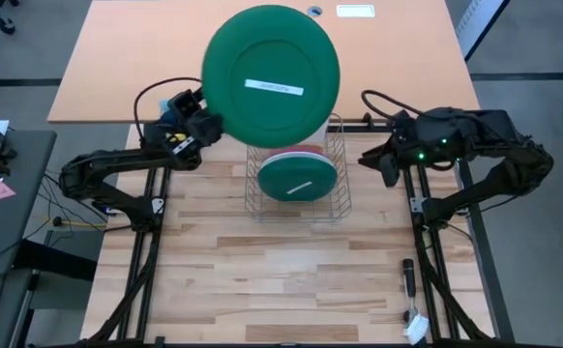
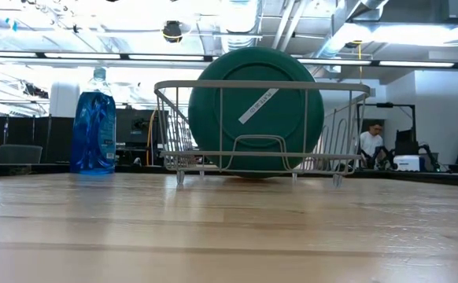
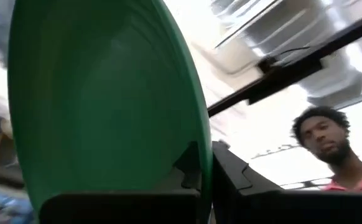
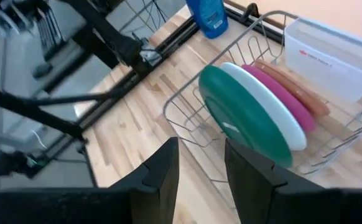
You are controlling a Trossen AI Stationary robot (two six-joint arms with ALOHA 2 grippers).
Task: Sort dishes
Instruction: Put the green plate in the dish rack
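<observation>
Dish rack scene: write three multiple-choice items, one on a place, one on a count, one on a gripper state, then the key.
1. Where is the lifted green plate?
A. flat on the table
B. in the left gripper, above the wire dish rack
C. in the right gripper

2. How many plates stand in the rack?
A. one
B. two
C. four

3. The right gripper is:
A. open, holding nothing
B. shut on a plate
C. holding the blue spray bottle

Key: B, its fingers clamp the plate's rim; C, the right wrist view shows green, white, pink, orange; A, its fingers stand apart.

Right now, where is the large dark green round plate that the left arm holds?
In the high view the large dark green plate is raised above the wire dish rack's far-left end, gripped by the left gripper.
</observation>
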